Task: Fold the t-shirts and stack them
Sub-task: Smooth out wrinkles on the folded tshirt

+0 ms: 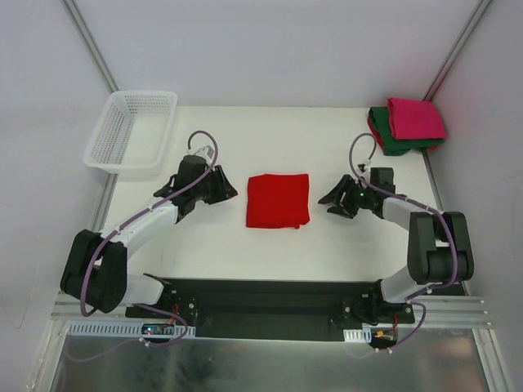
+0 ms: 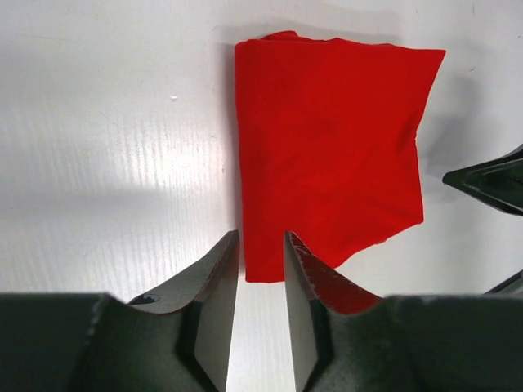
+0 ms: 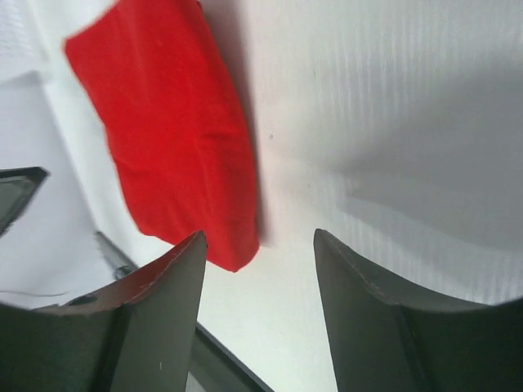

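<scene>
A bright red t-shirt [image 1: 278, 200], folded into a rectangle, lies flat at the table's middle. My left gripper [image 1: 231, 193] hovers just off its left edge; in the left wrist view its jaws [image 2: 261, 238] stand a little apart, with bare table between them and the red t-shirt [image 2: 327, 147] just past the tips. On the other side, my right gripper [image 1: 327, 200] is off the shirt's right edge, partly open and holding nothing, with the red t-shirt [image 3: 172, 131] ahead to the left. A folded magenta-pink t-shirt [image 1: 415, 118] rests on a folded dark green t-shirt [image 1: 391, 143] at the back right corner.
A white mesh basket [image 1: 131, 131] stands at the back left corner, partly over the table's edge. The right gripper's dark fingers [image 2: 490, 180] show at the right edge of the left wrist view. The arms' black base rail [image 1: 261, 298] runs along the near edge.
</scene>
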`<state>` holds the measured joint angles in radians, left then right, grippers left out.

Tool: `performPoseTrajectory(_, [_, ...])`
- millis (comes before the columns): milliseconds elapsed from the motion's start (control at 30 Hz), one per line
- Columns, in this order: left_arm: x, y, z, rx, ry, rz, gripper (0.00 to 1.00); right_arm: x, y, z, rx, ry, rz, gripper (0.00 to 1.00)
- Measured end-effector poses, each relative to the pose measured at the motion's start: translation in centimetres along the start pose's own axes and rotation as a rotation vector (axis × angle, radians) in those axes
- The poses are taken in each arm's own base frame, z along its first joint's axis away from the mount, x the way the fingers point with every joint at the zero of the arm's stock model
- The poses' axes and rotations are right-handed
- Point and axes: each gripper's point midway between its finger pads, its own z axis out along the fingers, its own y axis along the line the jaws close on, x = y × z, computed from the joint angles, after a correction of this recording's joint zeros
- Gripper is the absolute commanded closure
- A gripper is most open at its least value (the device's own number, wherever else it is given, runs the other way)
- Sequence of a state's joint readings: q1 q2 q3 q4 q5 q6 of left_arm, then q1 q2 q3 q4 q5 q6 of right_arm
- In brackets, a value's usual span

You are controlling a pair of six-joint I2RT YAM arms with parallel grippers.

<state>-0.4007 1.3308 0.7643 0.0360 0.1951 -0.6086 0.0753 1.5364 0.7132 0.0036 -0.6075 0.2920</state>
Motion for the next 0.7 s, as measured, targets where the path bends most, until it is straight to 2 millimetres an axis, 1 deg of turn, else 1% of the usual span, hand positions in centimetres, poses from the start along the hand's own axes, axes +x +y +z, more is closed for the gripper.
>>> performPoseTrajectory(33, [-0.1, 0.1, -0.1, 0.001, -0.001, -0.003, 0.47, -0.2, 0.1, -0.1, -0.029, -0.009, 0.023, 0.41])
performPoseTrajectory(67, [-0.3, 0.3, -0.1, 0.0, -0.004, -0.009, 0.26, -0.6, 0.2, -0.2, -0.069, -0.024, 0.045, 0.41])
performPoseTrajectory(133, [-0.7, 0.7, -0.2, -0.003, -0.006, -0.015, 0.11, -1.2, 0.2, 0.0, -0.138, -0.044, 0.091, 0.41])
performPoseTrajectory(167, [-0.7, 0.9, -0.3, -0.003, -0.006, -0.024, 0.01, -1.4, 0.0, 0.2, -0.172, -0.048, 0.12, 0.41])
performPoseTrajectory(300, [-1.0, 1.5, -0.4, -0.011, -0.011, -0.042, 0.01, -0.9, -0.5, 1.3, -0.234, -0.023, 0.197, 0.41])
performPoseTrajectory(400, [-1.0, 1.6, -0.4, -0.01, -0.01, -0.045, 0.01, -0.6, -0.5, 1.8, -0.268, -0.008, 0.226, 0.41])
performPoseTrajectory(567, [-0.8, 1.4, 0.0, 0.011, 0.005, -0.045, 0.01, -1.2, 0.2, 1.7, -0.308, -0.022, 0.216, 0.41])
performPoseTrajectory(700, [0.1, 1.9, 1.0, 0.007, 0.047, -0.056, 0.01, -1.5, 0.4, 1.7, -0.321, -0.028, 0.21, 0.41])
